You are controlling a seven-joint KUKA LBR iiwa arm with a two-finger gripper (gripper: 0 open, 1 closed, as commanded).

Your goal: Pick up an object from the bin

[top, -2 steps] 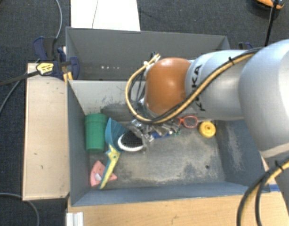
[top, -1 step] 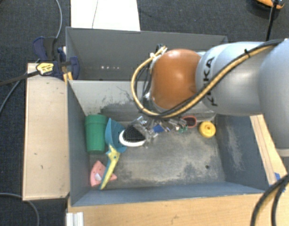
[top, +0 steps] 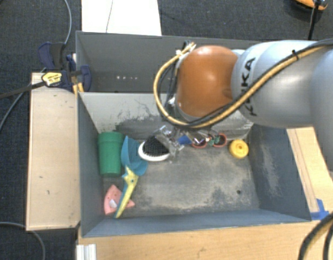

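Camera view from above: the KUKA arm's silver-grey metal pincer (top: 170,140), set under the rounded orange wrist cover (top: 205,80), sits low in the grey metal bin (top: 210,199). It is at the right end of an oval black-bristled brush with a white rim (top: 153,150), touching it or just beside it. Whether the pincer is spread or pressed together cannot be told from this angle. The brush lies on the bin floor toward the back wall, left of centre.

Just left of the brush, and seemingly touching it, is a light-blue plastic scoop-shaped piece (top: 130,155). Further left of the brush, a dark-green plastic cylinder (top: 110,153) lies along the bin's left wall. In front of the brush and to its left, a slim yellow plastic stick (top: 126,191) and a pink toy-like piece (top: 110,200) lie side by side. Right of the brush, past the pincer, is a small tangle of red and blue bits (top: 207,141). Further right again is a small yellow round piece (top: 238,148).
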